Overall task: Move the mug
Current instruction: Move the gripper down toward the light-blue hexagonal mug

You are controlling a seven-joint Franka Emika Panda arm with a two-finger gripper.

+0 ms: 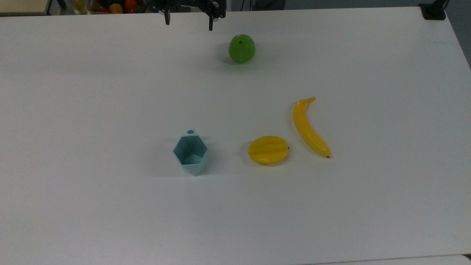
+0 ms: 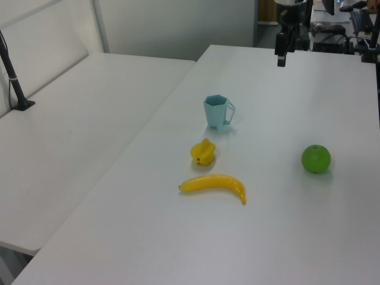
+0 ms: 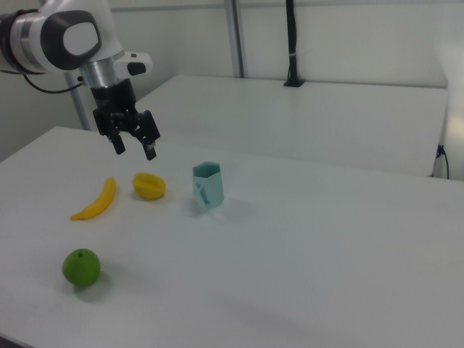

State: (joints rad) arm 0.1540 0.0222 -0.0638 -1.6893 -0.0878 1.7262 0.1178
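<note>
The gripper (image 3: 134, 146) is hanging in the air with its two fingers spread wide, holding and touching nothing. In the top view it is sitting at the table's far edge (image 1: 188, 22), well apart from the mug (image 1: 190, 152).

The mug is standing upright on the white table (image 1: 110, 92), its small tab handle pointing toward the top view's upper edge. Bare table is lying all around it except on the top view's right, where a yellow star fruit (image 1: 268, 150) is resting near it and a banana (image 1: 310, 127) just beyond. A green apple (image 1: 241, 48) is sitting near the gripper's end of the table.

In the top view, the arm above the fingers is being cut off by the frame.
</note>
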